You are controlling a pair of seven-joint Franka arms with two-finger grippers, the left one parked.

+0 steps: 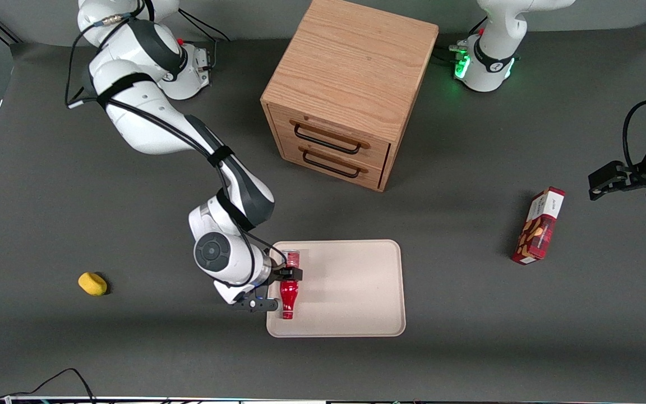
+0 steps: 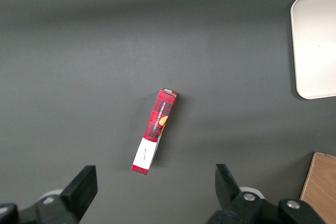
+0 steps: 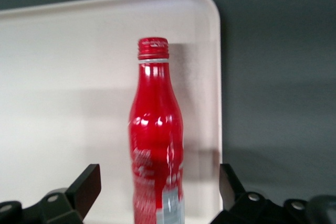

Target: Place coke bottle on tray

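The coke bottle point(image 1: 289, 294) is red with a silvery base band. It lies on the pale beige tray point(image 1: 351, 286), close to the rim toward the working arm's end, with its cap pointing toward the front camera. My right gripper point(image 1: 288, 274) hovers over the middle of the bottle. In the right wrist view the gripper point(image 3: 157, 187) is open. Its black fingers point(image 3: 86, 187) stand wide on either side of the bottle point(image 3: 156, 129) with a gap on each side. The tray point(image 3: 63, 77) lies under the bottle.
A wooden two-drawer cabinet point(image 1: 351, 84) stands farther from the front camera than the tray. A red snack box point(image 1: 539, 233) stands toward the parked arm's end and also shows in the left wrist view point(image 2: 155, 132). A small yellow object point(image 1: 92, 283) lies toward the working arm's end.
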